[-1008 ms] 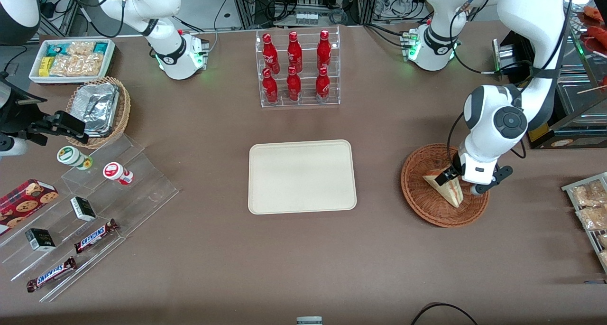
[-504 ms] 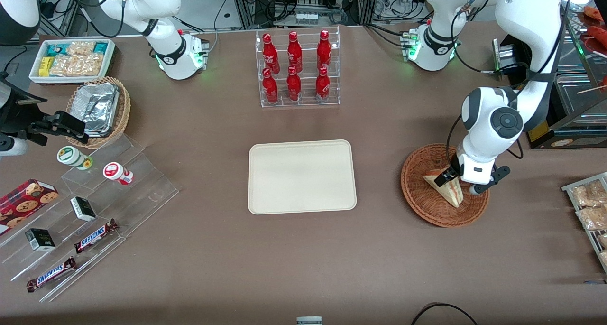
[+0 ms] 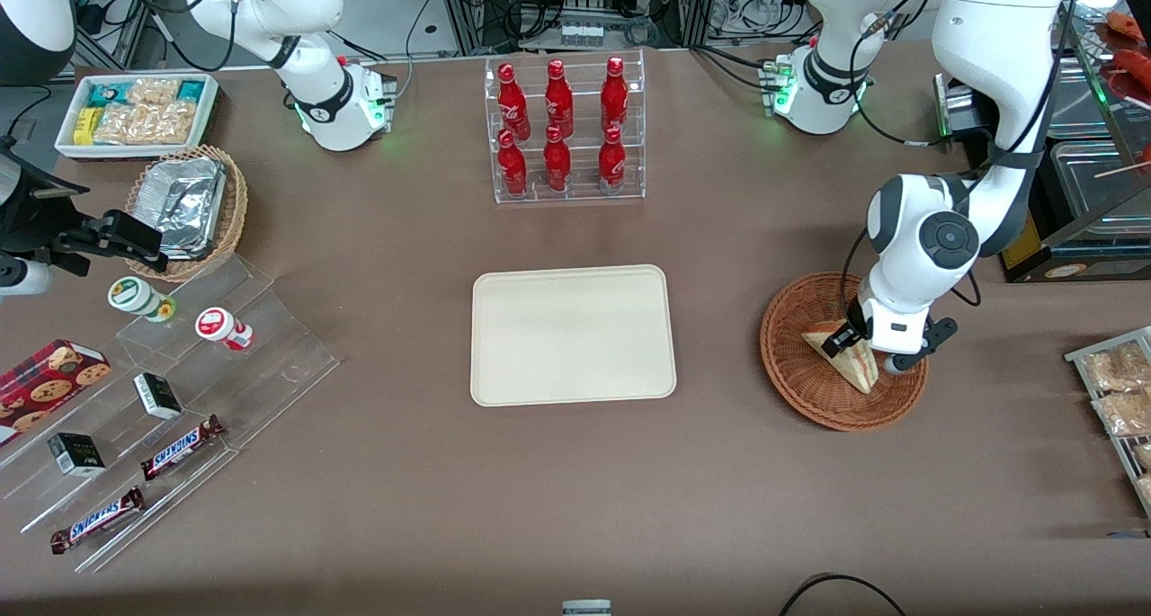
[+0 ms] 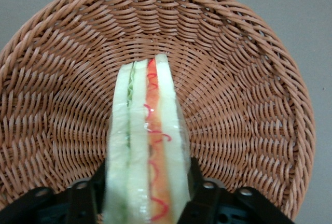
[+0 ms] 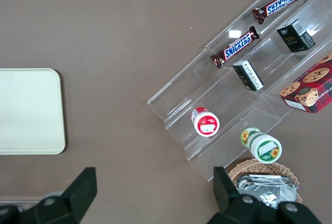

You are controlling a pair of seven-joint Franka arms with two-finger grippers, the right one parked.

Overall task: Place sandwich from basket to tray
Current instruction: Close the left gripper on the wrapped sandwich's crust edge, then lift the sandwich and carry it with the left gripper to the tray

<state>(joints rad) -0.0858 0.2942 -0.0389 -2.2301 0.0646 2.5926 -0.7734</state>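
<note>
Gripper clamped on the sandwich | low inside the basket | tray well apart

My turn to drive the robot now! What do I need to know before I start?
Gripper: low in the basket, fingers pressed on both sides of the sandwich, so it looks shut on it.
Sandwich: standing on edge in the basket, not lifted clear that I can tell.
Tray: nothing on it, mid-table, toward the parked arm's end from the basket.
Done: the grab.
Left: lift the sandwich, carry it over, set it on the tray, let go.
</note>
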